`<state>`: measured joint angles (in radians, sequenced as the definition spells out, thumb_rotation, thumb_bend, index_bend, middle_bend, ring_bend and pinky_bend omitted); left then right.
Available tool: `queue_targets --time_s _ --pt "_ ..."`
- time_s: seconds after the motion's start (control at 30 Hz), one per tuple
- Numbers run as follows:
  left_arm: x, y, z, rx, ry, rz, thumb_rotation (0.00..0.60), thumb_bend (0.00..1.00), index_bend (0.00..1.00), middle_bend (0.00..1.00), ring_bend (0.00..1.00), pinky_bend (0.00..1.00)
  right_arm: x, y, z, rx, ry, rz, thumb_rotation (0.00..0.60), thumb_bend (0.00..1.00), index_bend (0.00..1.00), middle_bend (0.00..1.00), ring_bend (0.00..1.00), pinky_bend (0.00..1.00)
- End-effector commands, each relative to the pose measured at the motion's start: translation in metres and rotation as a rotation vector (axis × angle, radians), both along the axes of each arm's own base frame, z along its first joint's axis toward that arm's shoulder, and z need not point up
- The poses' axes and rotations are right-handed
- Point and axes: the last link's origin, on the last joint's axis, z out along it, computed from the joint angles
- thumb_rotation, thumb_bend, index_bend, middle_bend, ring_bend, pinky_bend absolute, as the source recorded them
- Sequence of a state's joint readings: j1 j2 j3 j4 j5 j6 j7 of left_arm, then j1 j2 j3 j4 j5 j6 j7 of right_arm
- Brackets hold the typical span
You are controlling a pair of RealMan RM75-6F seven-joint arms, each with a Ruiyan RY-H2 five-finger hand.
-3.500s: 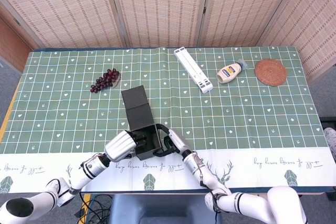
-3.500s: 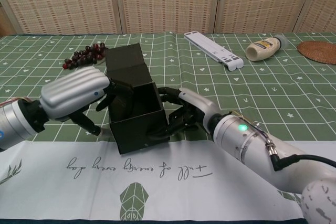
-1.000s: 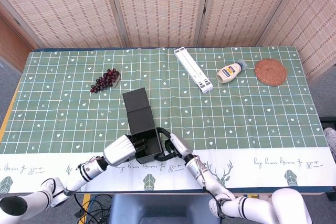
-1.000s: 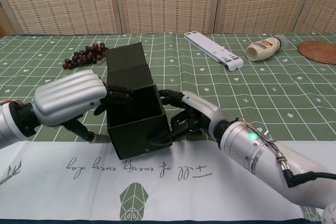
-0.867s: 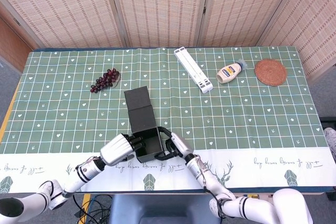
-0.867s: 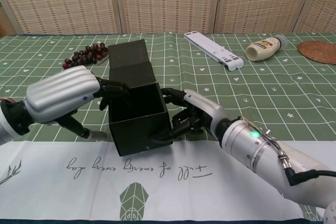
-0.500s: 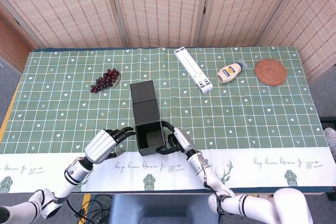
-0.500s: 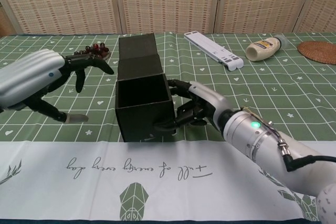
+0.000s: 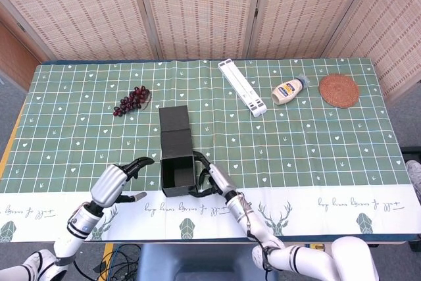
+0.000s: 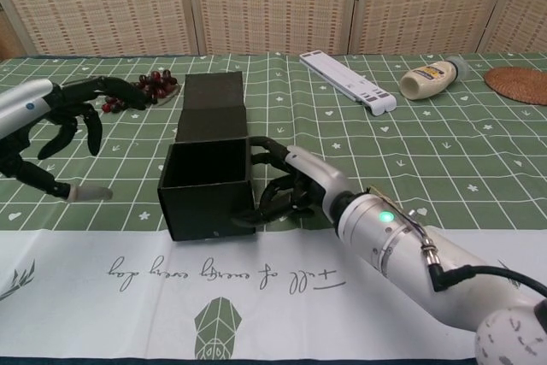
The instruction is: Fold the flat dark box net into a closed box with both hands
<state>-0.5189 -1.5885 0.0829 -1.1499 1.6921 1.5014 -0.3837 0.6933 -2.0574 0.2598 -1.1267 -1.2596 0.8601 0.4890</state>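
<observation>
Dark box upright on desk near front edge, top open, lid flap lying flat behind. Right robot hand opening at box's right wall, fingers outside by back corner and thumb by front corner. Left robot hand well clear to the left, fingers spread, holding nothing. Grapes farther back.

The table is wearing a green patterned cloth, with grapes, a dark box, a white bar, a squeeze bottle and a woven coaster lying on it.
</observation>
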Motion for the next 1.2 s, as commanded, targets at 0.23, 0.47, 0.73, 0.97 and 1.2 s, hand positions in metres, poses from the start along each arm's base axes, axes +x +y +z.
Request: queue_targets --time_s 0.23,0.47,0.73,0.97,1.2 --pt "-0.001 -0.007 0.000 -0.107 -0.086 0.072 0.600 0.10 0.17 0.23 0.54 0.82 -0.011 0.025 0.022 0.057 0.021 0.031 0.600 0.22 0.00 0.01 0.48 0.92" --pt "0.000 -0.012 0.000 -0.268 -0.108 0.190 0.600 0.10 0.01 0.08 0.53 0.83 -0.015 0.027 0.066 0.010 0.023 0.053 0.600 0.22 0.00 0.01 0.48 0.92" --pt "0.005 -0.003 -0.016 -0.418 -0.166 0.344 0.600 0.10 0.00 0.00 0.53 0.83 0.010 0.005 0.154 -0.185 -0.025 0.136 0.600 0.22 0.00 0.02 0.48 0.92" --pt "0.010 0.010 -0.035 -0.454 -0.166 0.392 0.600 0.10 0.00 0.00 0.53 0.84 -0.004 -0.005 0.190 -0.280 -0.029 0.076 0.600 0.22 0.00 0.02 0.48 0.92" --pt "0.016 0.016 -0.051 -0.510 -0.215 0.458 0.600 0.10 0.00 0.00 0.53 0.84 -0.019 -0.001 0.190 -0.267 -0.027 0.052 0.600 0.22 0.00 0.02 0.48 0.92"
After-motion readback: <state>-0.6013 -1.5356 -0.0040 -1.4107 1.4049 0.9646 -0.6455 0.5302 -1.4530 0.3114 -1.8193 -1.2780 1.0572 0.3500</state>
